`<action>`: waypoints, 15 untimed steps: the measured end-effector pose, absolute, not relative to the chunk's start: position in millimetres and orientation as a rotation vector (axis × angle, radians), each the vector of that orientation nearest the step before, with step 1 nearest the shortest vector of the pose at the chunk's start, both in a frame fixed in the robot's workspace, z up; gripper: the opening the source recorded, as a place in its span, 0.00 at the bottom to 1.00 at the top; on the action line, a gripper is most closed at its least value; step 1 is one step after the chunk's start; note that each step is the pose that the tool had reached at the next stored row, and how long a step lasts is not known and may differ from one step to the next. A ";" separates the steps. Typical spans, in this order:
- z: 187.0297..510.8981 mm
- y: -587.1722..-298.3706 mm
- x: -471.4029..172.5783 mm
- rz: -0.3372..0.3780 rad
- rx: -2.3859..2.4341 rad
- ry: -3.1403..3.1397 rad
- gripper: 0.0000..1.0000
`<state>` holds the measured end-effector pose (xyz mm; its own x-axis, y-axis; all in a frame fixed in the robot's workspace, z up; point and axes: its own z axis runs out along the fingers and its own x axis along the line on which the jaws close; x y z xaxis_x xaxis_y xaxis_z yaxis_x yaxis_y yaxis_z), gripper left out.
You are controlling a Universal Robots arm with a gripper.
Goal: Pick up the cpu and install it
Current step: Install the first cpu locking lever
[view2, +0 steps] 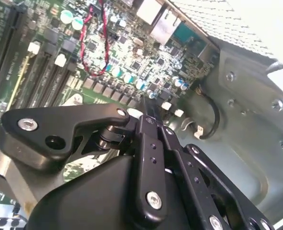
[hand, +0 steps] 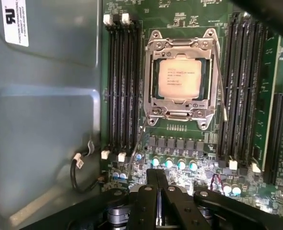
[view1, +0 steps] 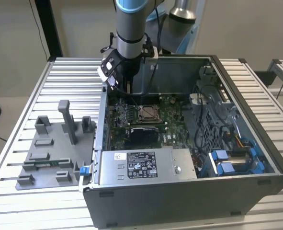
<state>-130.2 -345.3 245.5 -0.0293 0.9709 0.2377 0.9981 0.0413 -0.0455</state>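
the cpu (hand: pixel 179 79) lies flat in the metal-framed socket (hand: pixel 156 45) on the motherboard (hand: pixel 179 17), upper middle of the exterior view. the frame hugs its edges, so it looks seated. the tool (hand: pixel 156 175) hangs inside the computer case (view1: pixel 256 158), near the wall at the exterior view's left and apart from the cpu. its thin fingers are pressed together on nothing. memory slots (hand: pixel 122 86) crowd both sides of the socket, and the open room is above the board. the grey fixture tray (view1: pixel 50 153) rests on the desk (view1: pixel 69 76), lower left.

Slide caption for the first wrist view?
Seated cpu in its socket on the motherboard; shut gripper hangs short of it, by the capacitors.
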 end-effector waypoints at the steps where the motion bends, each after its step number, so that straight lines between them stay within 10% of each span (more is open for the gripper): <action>1: 244.0 -345.8 -131.3 -0.201 -2.033 -2.108 0.00; 15: 233.2 -345.9 -131.9 -0.281 -1.983 -2.071 0.00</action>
<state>-131.9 -345.9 233.2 -0.0347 0.9476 0.3174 0.9980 0.0499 -0.0398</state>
